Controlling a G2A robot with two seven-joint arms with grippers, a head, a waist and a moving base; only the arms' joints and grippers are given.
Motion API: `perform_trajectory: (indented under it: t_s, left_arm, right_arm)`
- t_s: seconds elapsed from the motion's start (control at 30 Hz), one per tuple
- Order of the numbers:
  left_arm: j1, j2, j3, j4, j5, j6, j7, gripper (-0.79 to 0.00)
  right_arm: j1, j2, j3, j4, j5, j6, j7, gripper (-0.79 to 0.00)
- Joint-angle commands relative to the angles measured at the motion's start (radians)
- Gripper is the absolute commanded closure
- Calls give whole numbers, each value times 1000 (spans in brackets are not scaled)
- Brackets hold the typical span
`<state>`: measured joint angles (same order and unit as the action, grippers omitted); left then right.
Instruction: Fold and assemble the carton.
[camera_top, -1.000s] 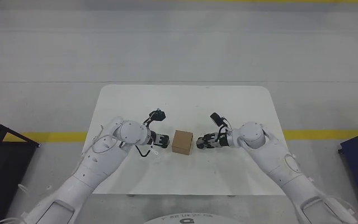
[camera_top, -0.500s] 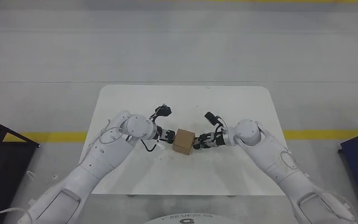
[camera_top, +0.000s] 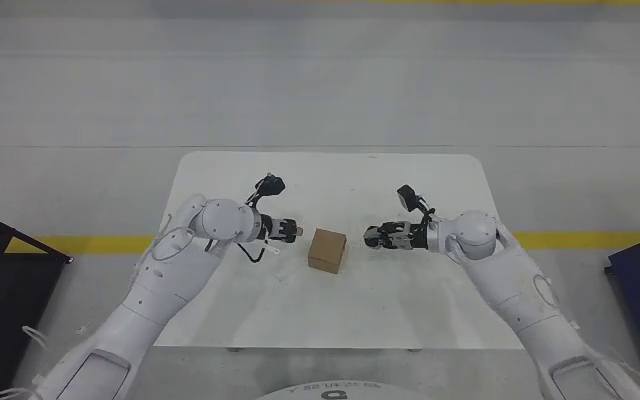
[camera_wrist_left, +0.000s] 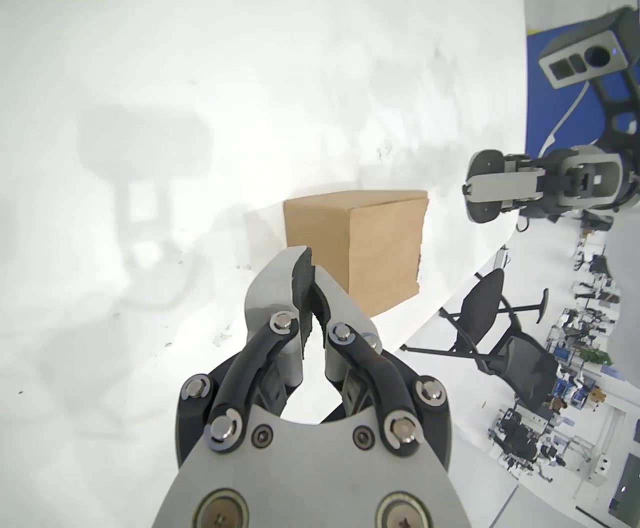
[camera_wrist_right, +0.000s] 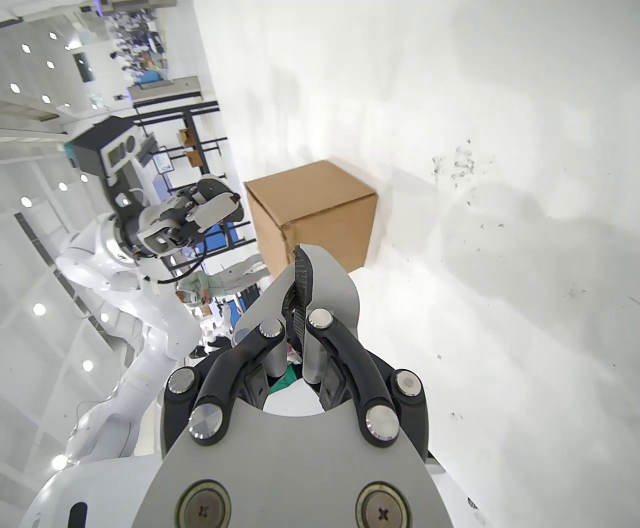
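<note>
A small brown carton (camera_top: 327, 250), closed into a cube, stands near the middle of the white table (camera_top: 330, 180). My left gripper (camera_top: 295, 231) is a short way to its left, slightly open with nothing between its fingers, pointing at the carton (camera_wrist_left: 355, 250). My right gripper (camera_top: 371, 237) is a short gap to its right, shut and empty, facing the carton (camera_wrist_right: 310, 215). Neither gripper touches it. In the left wrist view my own gripper (camera_wrist_left: 307, 265) is in front and the other arm's gripper (camera_wrist_left: 472, 200) is beyond the carton.
Bare white tabletop lies all around the carton. The table's near edge (camera_top: 330, 347) runs in front of both arms. Beyond the table, office chairs (camera_wrist_left: 500, 325) and a dark rack (camera_wrist_right: 190, 135) stand on the grey floor.
Both grippers closed in on the carton's sides half a second ago, then drew back outward. The carton stays in place, closed.
</note>
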<state>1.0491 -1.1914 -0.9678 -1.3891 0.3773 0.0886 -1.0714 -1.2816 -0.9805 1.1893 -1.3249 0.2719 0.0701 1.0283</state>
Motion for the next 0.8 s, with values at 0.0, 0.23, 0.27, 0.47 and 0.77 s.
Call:
perform_trajectory:
  t_s: [0.0,0.23,0.27,0.47,0.77]
  left_arm:
    - [25,20,-91,-35,-17,3,6,-785]
    - [25,20,-91,-35,-17,3,6,-639]
    - [25,20,-90,-35,-17,3,6,-679]
    - [25,20,-91,-35,-17,3,6,-784]
    - [25,20,-91,-35,-17,3,6,-785]
  right_arm:
    - [-26,13,74,-56,23,7,-12,-388]
    - [-31,21,110,-82,38,32,-2,-286]
    - [-31,20,109,-81,38,31,-2,-341]
    - [-31,20,109,-81,38,31,-2,-639]
    - [-31,20,109,-81,38,31,-2,-785]
